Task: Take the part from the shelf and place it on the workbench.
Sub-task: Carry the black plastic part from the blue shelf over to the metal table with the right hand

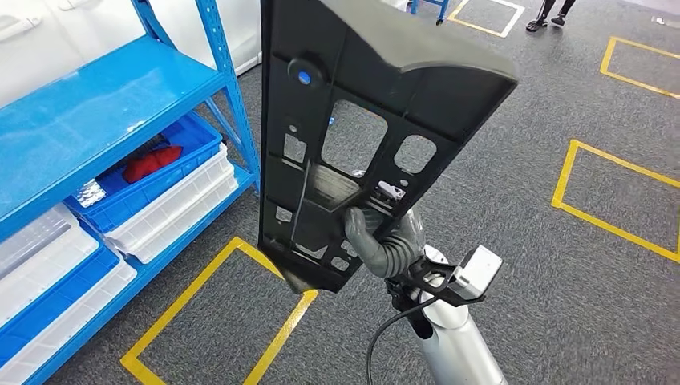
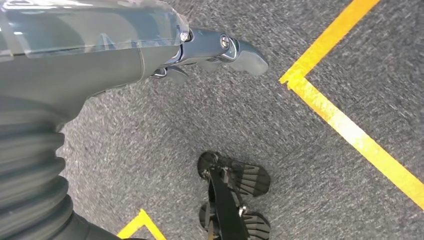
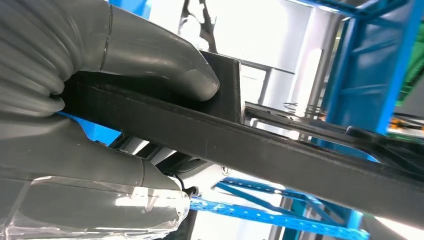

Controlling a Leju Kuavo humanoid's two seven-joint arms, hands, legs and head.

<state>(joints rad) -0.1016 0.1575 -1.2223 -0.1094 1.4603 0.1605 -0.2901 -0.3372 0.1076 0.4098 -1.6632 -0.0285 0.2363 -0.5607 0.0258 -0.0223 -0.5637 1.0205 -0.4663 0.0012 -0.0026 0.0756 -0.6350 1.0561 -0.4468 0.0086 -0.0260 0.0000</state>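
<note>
Head view, part: the black part (image 1: 353, 120), a long flat panel with cut-outs, stands nearly on end in front of the camera, its long axis running from low near the robot up and away; it is off the blue shelf (image 1: 104, 120), which stands to the left.
Head view, right hand: the right hand (image 1: 383, 241) grips the part partway up its long edge, thumb on the ribbed face, with a good part of the panel's length below the grip.
Head view, workbench: none to be seen here; the floor shows grey carpet with yellow tape (image 1: 216, 313).
Left wrist view, left hand: the left hand (image 2: 210, 52) hangs over the carpet, well away from the part; it holds nothing, though whether the fingers are spread or curled I cannot quite tell from this angle.
Right wrist view, grip: thumb (image 3: 165, 65) and fingers (image 3: 95, 155) clamp opposite faces of the part's edge (image 3: 260, 145), which runs on away from the hand.
Judgement: the right hand alone carries it; laying it down means tipping that long axis flat.
</note>
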